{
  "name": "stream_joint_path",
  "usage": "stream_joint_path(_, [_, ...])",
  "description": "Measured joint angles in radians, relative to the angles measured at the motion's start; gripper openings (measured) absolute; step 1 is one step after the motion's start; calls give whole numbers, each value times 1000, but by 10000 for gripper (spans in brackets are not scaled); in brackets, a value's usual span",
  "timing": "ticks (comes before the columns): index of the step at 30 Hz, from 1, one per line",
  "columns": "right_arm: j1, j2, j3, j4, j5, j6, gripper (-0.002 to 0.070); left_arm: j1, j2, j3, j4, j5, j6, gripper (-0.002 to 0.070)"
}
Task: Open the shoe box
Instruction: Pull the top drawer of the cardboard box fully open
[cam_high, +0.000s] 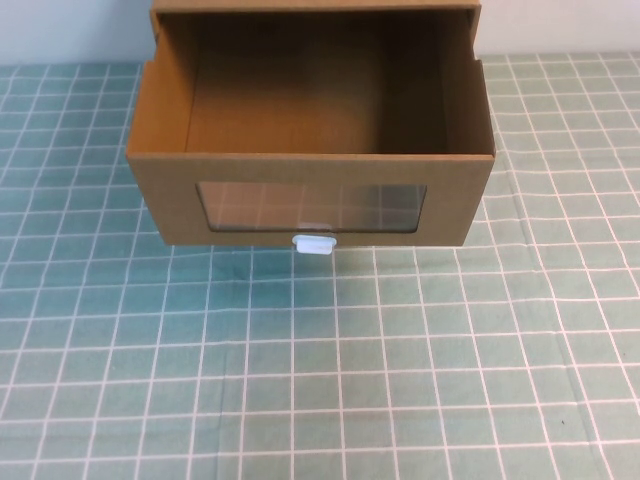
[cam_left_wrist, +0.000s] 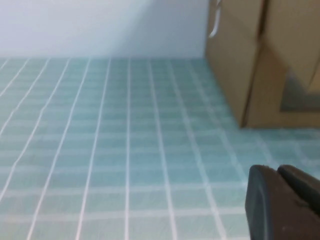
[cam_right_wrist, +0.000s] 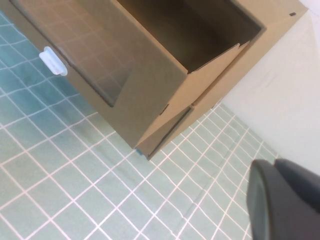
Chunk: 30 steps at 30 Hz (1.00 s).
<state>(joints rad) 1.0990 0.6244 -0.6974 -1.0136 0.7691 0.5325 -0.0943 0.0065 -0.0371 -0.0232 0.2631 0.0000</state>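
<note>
The brown cardboard shoe box (cam_high: 310, 190) stands at the back of the table. Its drawer is slid out toward me and its inside is bare. The drawer front has a clear window (cam_high: 312, 207) and a small white handle (cam_high: 313, 244) under it. Neither arm shows in the high view. In the left wrist view my left gripper (cam_left_wrist: 277, 172) is shut on nothing, low over the mat and well off to the side of the box (cam_left_wrist: 250, 65). In the right wrist view my right gripper (cam_right_wrist: 276, 167) is shut and empty, away from the box (cam_right_wrist: 150, 85) and its handle (cam_right_wrist: 52, 61).
A teal mat with a white grid (cam_high: 320, 380) covers the table. A white wall (cam_left_wrist: 100, 25) runs behind the box. The outer sleeve (cam_right_wrist: 270, 25) of the box sits against that wall.
</note>
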Motion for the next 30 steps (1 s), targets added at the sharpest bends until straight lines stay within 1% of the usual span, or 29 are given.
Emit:
stream_joint_path(3, [0,0,0,0,0,0,-13,11,-15,51,23,8,-5,-4])
stream_joint_path(7, [0,0,0,0,0,0,-13,13,-15,62,23,87,-12,-4])
stream_joint_path(30, [0,0,0,0,-1,0,-13,13,-17,62,16,90,-16,-4])
